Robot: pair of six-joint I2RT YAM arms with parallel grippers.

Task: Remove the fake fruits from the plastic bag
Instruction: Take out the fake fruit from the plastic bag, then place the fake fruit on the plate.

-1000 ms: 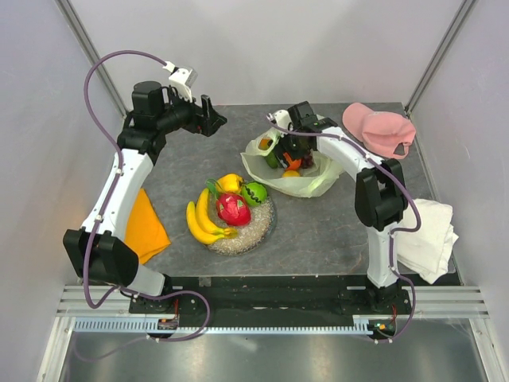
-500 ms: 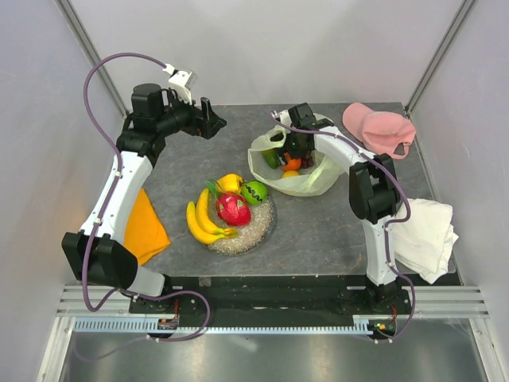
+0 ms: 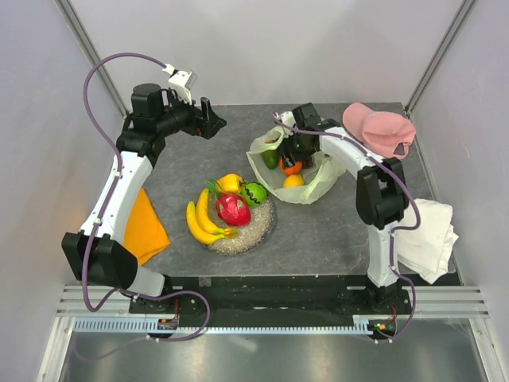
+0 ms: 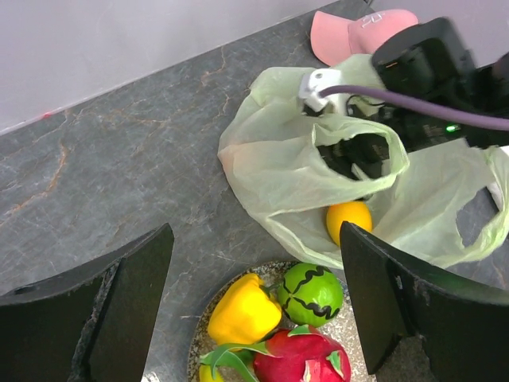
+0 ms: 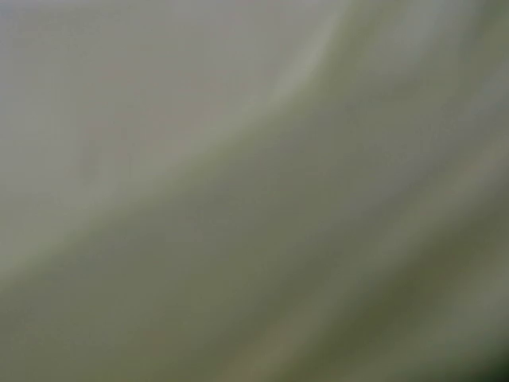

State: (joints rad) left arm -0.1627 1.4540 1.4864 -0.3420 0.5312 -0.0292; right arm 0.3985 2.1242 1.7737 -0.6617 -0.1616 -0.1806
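The plastic bag (image 3: 314, 185) lies open at the back middle of the table. My right gripper (image 3: 294, 149) reaches into its mouth, over an orange-red fruit (image 3: 290, 167). A green fruit (image 3: 271, 159) and a yellow-orange fruit (image 3: 293, 181) also lie in the bag. The right wrist view shows only blurred bag film, so its jaws are hidden. A speckled plate (image 3: 266, 228) holds bananas (image 3: 200, 223), a dragon fruit (image 3: 233, 209), a green striped fruit (image 3: 255, 192) and a yellow fruit (image 3: 230, 183). My left gripper (image 3: 210, 119) is open and empty above the back left. It looks down on the bag (image 4: 278, 171).
A pink cap (image 3: 380, 129) lies at the back right, right of the bag. A white folded cloth (image 3: 429, 231) hangs over the table's right edge. An orange cloth (image 3: 145, 227) lies at the left edge. Walls close in the back and both sides.
My right gripper has shifted slightly inside the bag and the bag's left side has drawn in. The yellow-orange fruit now sits a little nearer. The left arm has not moved.
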